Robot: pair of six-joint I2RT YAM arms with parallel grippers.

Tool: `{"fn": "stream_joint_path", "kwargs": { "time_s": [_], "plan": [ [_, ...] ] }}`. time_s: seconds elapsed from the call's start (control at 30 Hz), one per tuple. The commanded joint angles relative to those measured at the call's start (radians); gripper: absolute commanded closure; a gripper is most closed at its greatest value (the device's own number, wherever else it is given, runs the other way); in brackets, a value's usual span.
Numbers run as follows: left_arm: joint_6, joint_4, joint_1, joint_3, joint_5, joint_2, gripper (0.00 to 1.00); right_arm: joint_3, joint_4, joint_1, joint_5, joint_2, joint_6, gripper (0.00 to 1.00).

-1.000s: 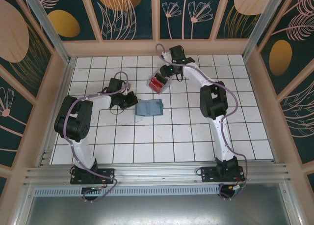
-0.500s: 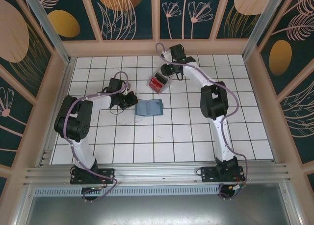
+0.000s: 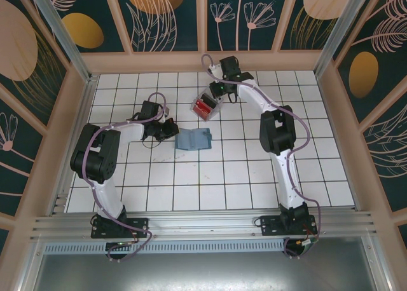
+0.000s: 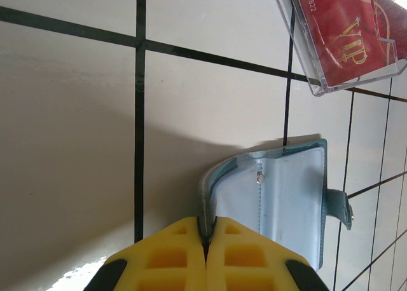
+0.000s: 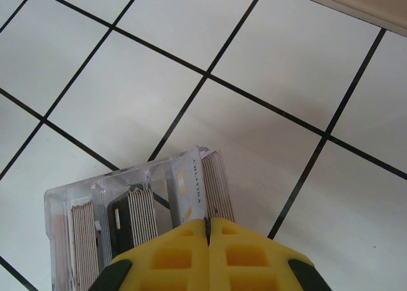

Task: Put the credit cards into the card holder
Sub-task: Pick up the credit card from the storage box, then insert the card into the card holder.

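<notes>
- left end effector sits low, pinched on the teal card holder edge
- right end effector, arm stretched out, clamps a pale card in the clear tray

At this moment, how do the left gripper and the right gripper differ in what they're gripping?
The left gripper pinches the edge of the teal card holder, which lies on the table; the right gripper pinches a pale card standing on edge in the clear tray. The left reaches less far across the table than the right. Both are shut, with yellow fingers.
</notes>
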Motion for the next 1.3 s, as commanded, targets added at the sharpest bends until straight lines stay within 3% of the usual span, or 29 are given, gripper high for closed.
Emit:
{"fn": "stream_joint_path", "kwargs": {
  "time_s": [0.0,0.27,0.6,0.87,1.0,1.1,1.27],
  "plan": [
    [-0.007,0.014,-0.01,0.013,0.008,0.017,1.0,0.03,-0.017,-0.004,-0.022,-0.053,0.0,1.0],
    [-0.005,0.015,-0.008,0.008,0.006,0.013,1.0,-0.007,0.026,-0.044,-0.21,-0.09,0.07,1.0],
    [-0.005,0.019,-0.008,0.007,0.008,0.015,1.0,-0.063,0.086,-0.092,-0.343,-0.127,0.143,1.0],
    [-0.02,0.05,-0.008,-0.023,0.004,0.017,1.0,-0.21,0.253,-0.139,-0.55,-0.217,0.288,1.0],
    [-0.051,0.104,-0.008,-0.071,0.017,-0.001,1.0,-0.451,0.449,-0.138,-0.671,-0.342,0.425,1.0],
    [-0.093,0.187,-0.007,-0.14,0.034,-0.03,1.0,-0.752,0.71,-0.124,-0.719,-0.472,0.626,1.0],
    [-0.161,0.308,-0.008,-0.235,0.036,-0.058,1.0,-1.193,1.035,-0.021,-0.644,-0.637,0.863,1.0]
  ]
}}
